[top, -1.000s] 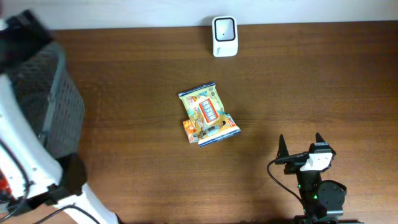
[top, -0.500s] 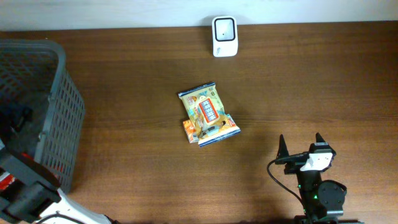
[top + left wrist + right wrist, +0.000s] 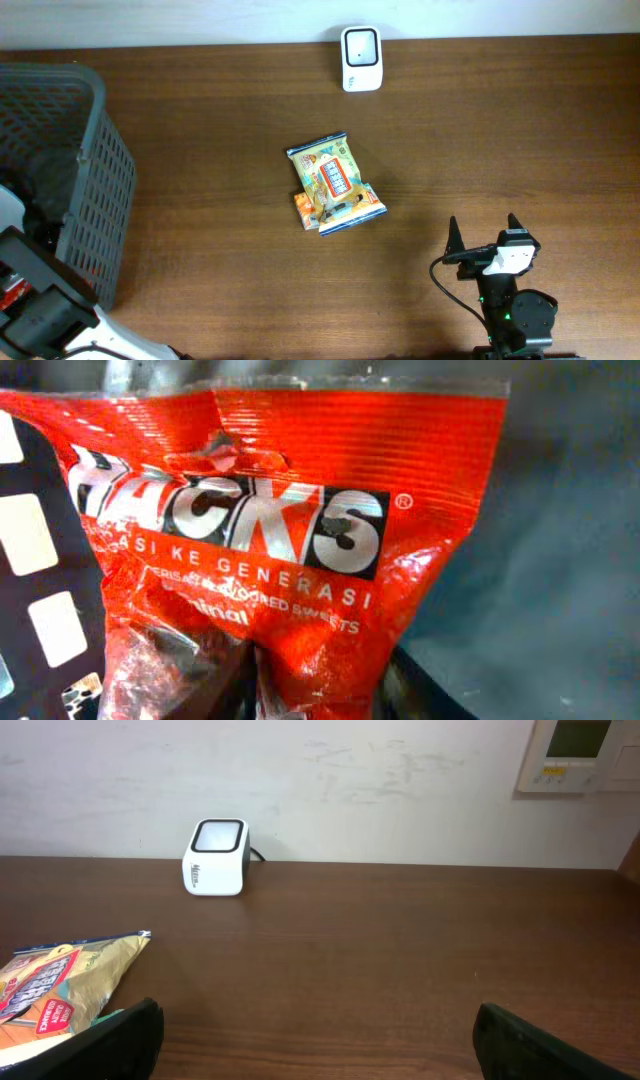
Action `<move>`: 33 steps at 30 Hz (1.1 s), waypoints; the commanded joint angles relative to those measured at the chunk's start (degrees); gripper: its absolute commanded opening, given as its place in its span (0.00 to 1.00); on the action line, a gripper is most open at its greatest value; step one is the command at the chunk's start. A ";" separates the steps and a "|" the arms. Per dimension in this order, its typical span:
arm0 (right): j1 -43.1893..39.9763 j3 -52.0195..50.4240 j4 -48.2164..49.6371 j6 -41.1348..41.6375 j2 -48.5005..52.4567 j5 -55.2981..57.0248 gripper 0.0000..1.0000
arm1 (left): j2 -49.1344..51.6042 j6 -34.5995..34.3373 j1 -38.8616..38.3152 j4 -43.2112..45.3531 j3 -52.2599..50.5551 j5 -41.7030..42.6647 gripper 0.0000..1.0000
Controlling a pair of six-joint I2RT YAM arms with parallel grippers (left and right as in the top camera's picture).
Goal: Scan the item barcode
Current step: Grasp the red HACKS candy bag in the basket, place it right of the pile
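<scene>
**Left gripper** (image 3: 312, 698). It is inside the grey mesh basket (image 3: 92, 190), which stands at the left edge of the bench (image 3: 200, 120). The overhead view shows only the left arm (image 3: 40, 305), at the near-left corner of the bench, reaching into the basket; the gripper itself is hidden there.

In the left wrist view, the two dark fingers (image 3: 222, 688) sit at the bottom edge of the view. One lies on each side of the lower part of a red sweets packet (image 3: 300, 530). The packet fills most of that view with its printed face toward the camera. The basket's mesh openings show on its left and a grey inner surface on its right. The jaws stand partly closed around the packet — whether the pads actually press on it cannot be told.

**Right gripper** (image 3: 485, 232). It is near the near-right corner of the bench and points toward the far edge. The jaws are spread wide and hold nothing. In the right wrist view only bare bench shows between its fingers (image 3: 125, 1040).

**Scanner** (image 3: 360, 45). The white unit stands upright at the middle of the far edge, against the wall.

**Snack packets** (image 3: 335, 185). A small overlapping pile lies flat at the centre of the bench — well apart from the scanner, the basket and the right gripper.
</scene>
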 commanded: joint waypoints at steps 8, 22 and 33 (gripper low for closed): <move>0.31 -0.42 -0.20 0.07 -0.37 0.31 0.99 | -4.90 0.35 -0.13 -7.41 11.37 16.09 0.00; 0.31 -0.42 -0.22 0.07 -0.37 0.33 0.98 | -45.18 9.44 -44.59 7.61 17.73 26.10 0.00; 0.31 -0.42 -0.20 0.07 -0.37 0.33 0.99 | -4.61 9.40 -80.70 17.94 15.93 24.96 0.00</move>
